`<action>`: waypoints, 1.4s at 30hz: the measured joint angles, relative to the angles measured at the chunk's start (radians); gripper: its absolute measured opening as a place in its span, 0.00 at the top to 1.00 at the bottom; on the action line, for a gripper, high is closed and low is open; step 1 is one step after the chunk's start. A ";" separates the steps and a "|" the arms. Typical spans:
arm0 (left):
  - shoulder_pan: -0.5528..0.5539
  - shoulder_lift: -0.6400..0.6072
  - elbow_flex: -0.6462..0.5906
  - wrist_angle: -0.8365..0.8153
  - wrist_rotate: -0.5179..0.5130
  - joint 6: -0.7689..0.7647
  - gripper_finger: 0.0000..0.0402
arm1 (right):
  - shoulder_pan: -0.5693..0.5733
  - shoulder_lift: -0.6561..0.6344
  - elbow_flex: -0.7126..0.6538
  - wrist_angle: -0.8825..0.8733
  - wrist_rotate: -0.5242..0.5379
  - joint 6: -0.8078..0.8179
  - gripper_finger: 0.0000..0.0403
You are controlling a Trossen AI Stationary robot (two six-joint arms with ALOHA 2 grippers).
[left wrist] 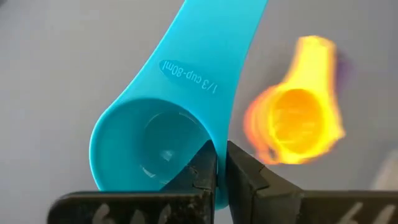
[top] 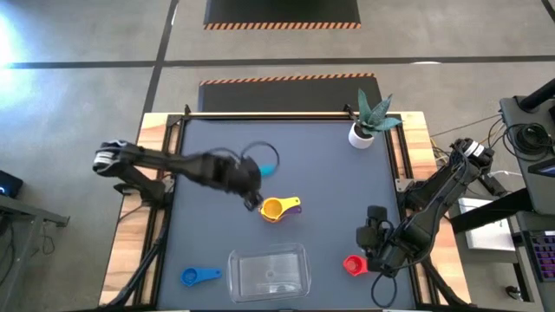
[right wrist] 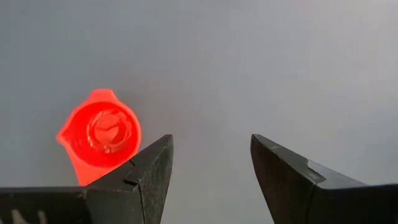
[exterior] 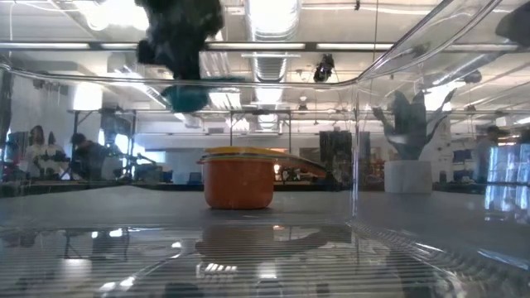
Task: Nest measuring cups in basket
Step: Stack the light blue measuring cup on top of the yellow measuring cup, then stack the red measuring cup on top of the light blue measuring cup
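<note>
Left gripper (left wrist: 219, 171): my jaws pinch the rim of the teal round plastic measuring cup (left wrist: 165, 134), beyond the clear rectangular plastic basket (top: 270, 270).
Handling: light, stiff, slippery; rim grip likely suits.
Right gripper (right wrist: 211, 162): spread, beside basket.

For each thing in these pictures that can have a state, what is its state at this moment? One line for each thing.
left gripper: shut on the teal cup's rim
teal cup: gripped, empty, raised above the table
yellow cup: on the table, in a stack with other cups
blue cup: lying alone on the table
red cup: on the table, not held
right gripper: open, beside the red cup
basket: empty
</note>
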 joint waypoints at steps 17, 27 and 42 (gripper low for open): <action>-0.119 0.412 0.325 0.042 -0.005 0.098 1.00 | 0.008 0.001 0.000 0.003 0.011 0.108 0.49; -0.139 0.414 0.293 0.046 0.016 -0.053 1.00 | 0.009 0.008 0.000 0.005 0.041 0.093 0.49; -0.146 0.426 0.292 0.059 -0.002 -0.018 0.73 | 0.009 0.008 0.000 0.012 0.029 0.068 0.49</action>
